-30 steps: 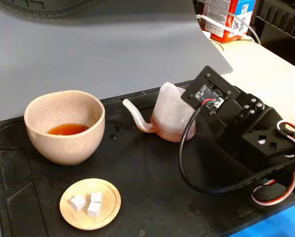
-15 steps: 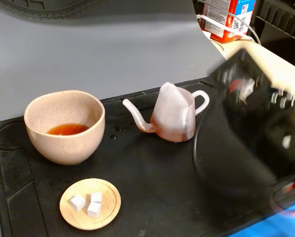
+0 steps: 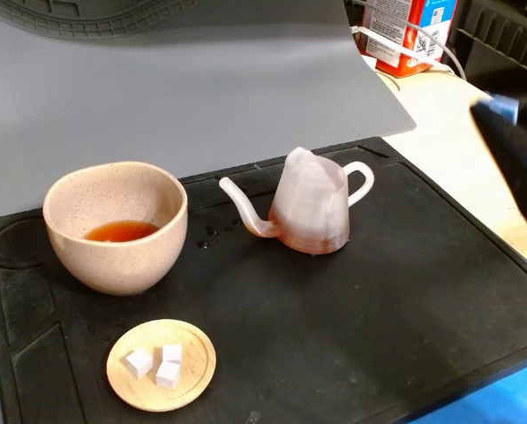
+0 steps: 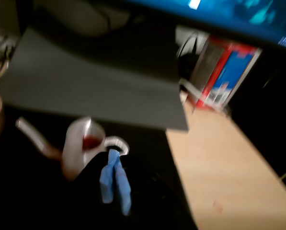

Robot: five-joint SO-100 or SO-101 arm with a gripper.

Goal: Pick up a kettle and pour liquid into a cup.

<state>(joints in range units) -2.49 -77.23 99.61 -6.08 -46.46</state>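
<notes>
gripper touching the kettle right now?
Apart. The fixed view shows the kettle standing alone on the black mat, handle free, with only a blurred part of the arm at the right edge, well clear of it.

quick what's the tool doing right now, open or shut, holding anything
Tool: blue-tipped fingers look pressed together, so shut, holding nothing. The kettle stands free on the mat.

No legible text in either view.
The red, white and blue carton (image 3: pixel 410 31) at the back of the table (image 3: pixel 448 124) carries dark print on a white panel, too small to read in the fixed view and blurred in the wrist view.
</notes>
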